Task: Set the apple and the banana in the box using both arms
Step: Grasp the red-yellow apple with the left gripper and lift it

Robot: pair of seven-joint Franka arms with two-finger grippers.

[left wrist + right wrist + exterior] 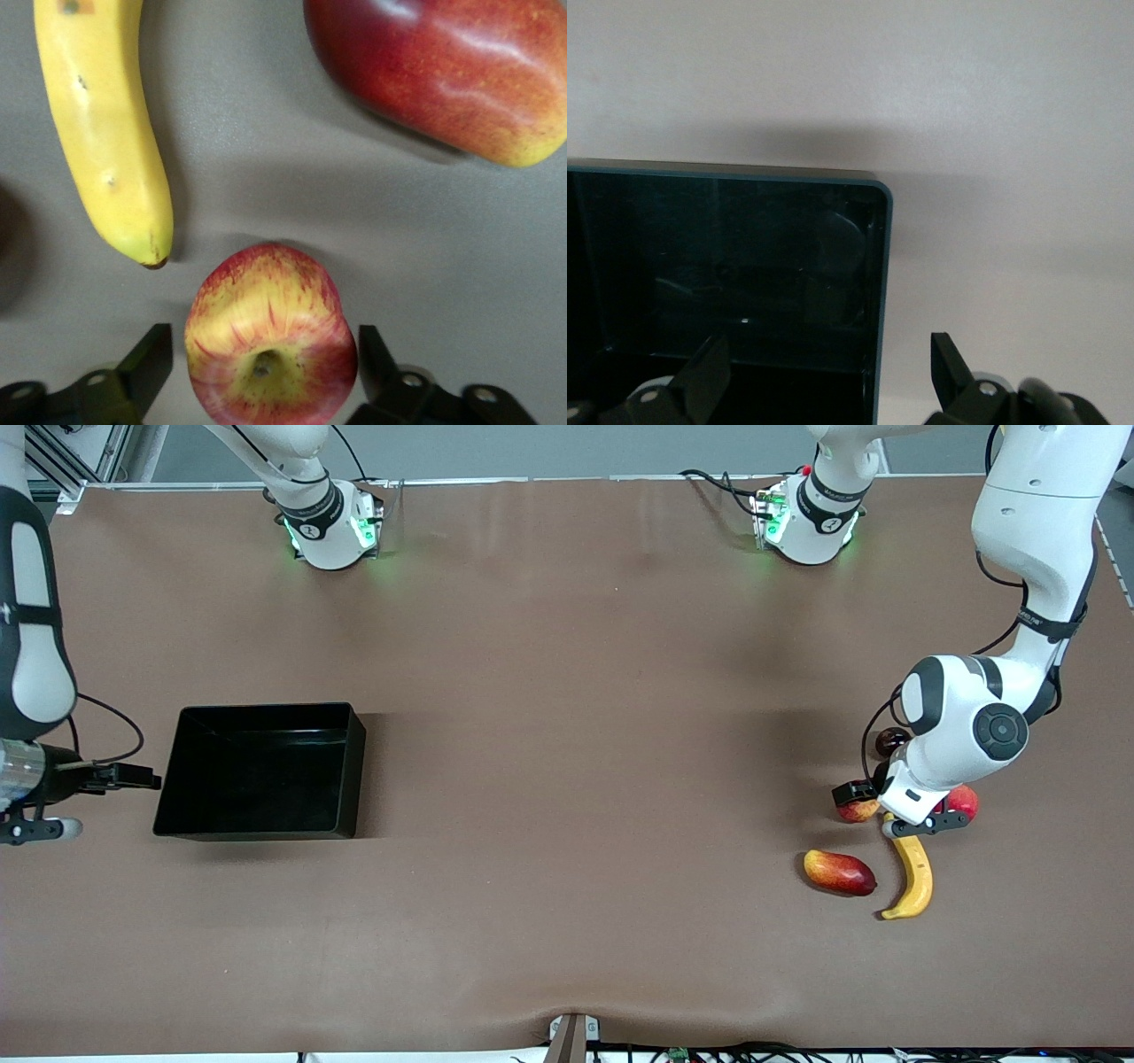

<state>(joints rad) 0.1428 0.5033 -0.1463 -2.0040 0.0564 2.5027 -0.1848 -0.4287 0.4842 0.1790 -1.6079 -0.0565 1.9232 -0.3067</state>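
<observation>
With your left hand (261, 372) spread around the apple (270, 335) on the desk (567, 691) just beside the banana (912, 877), close squarely without nudging it, while your right hand (824, 376) waits, spread, over the box (182, 815) edge.

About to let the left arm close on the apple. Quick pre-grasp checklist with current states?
1. Left gripper open, one finger on each side of the apple: ok.
2. Apple centred between the fingers: ok, a gap shows on both sides.
3. Banana out of the closing path: ok, its tip lies beside the apple, apart from it.
4. Mango-like fruit out of the way: ok.
5. Box empty and ready: ok, nothing seen inside.
6. Right gripper clear of the drop zone: not ok, it is open over a corner of the box.
</observation>
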